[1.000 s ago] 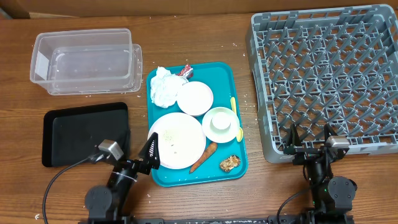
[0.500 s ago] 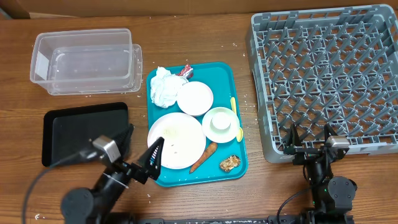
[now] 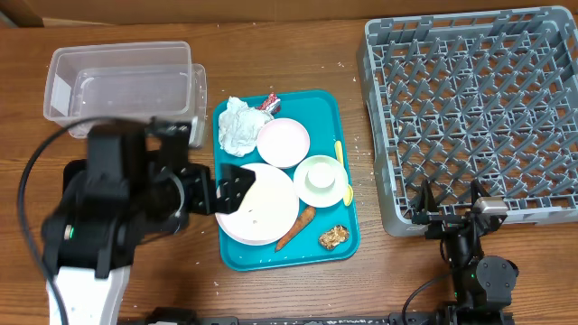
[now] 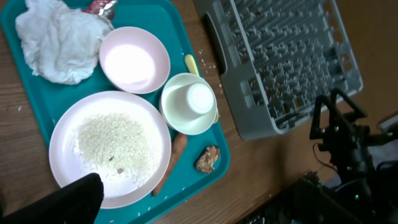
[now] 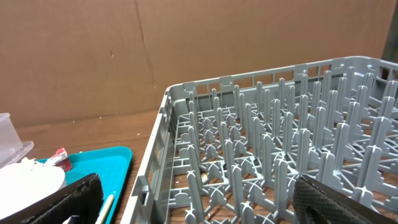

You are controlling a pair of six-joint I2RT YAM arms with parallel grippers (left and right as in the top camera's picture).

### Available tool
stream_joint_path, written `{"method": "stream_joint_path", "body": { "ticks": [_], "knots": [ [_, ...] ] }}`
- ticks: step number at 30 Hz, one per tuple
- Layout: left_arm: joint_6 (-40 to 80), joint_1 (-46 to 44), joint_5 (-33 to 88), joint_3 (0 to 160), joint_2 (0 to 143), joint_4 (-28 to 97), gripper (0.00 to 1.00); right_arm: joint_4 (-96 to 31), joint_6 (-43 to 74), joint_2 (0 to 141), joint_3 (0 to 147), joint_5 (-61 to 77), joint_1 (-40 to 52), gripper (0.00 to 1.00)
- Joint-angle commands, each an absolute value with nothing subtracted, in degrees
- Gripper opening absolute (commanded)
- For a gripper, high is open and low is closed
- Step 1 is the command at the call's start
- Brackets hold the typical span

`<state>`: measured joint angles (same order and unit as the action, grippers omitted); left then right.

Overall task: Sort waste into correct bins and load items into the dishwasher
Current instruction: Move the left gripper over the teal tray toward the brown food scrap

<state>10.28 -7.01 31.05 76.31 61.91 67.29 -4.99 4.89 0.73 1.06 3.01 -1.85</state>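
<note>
Left gripper [image 3: 231, 187], jaws spread, hangs over wooden table [image 3: 271, 36] backed by cardboard [image 5: 186, 56].

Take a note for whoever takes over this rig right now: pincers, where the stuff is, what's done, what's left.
Left pincer: open, empty, over the big plate of rice.
Right pincer: open, empty, at the rack's near edge.
On the teal tray: napkins, wrapper, pink plate, cup in bowl, spoon, carrot, brown chunk.
Tub and rack: empty.
Done: nothing.
Left: all waste to bins, all dishes to the rack.
</note>
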Motion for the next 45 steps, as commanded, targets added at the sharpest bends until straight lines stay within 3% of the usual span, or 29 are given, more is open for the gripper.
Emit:
{"method": "stream_joint_path", "body": {
  "ticks": [1, 8, 19, 32, 45],
  "knots": [
    [7.3, -13.9, 26.5, 80.6, 66.0, 68.1, 1.00, -4.6, 4.7, 0.2, 0.5, 3.1, -1.9, 1.00],
    [14.2, -23.6, 26.3, 80.0, 70.2, 66.2, 1.00, -4.6, 4.7, 0.2, 0.5, 3.1, -1.9, 1.00],
    [28.0, -36.2, 4.9, 79.7, 80.9, 68.4, 1.00, -4.6, 4.7, 0.2, 0.5, 3.1, -1.9, 1.00],
    [27.9, -36.8, 15.0, 79.6, 94.5, 67.2, 1.00, -4.6, 4.7, 0.2, 0.5, 3.1, -1.9, 1.00],
    [25.5, -36.9, 15.0, 79.7, 99.6, 67.2, 1.00, -4.6, 4.7, 0.2, 0.5, 3.1, -1.9, 1.00]
  ]
}}
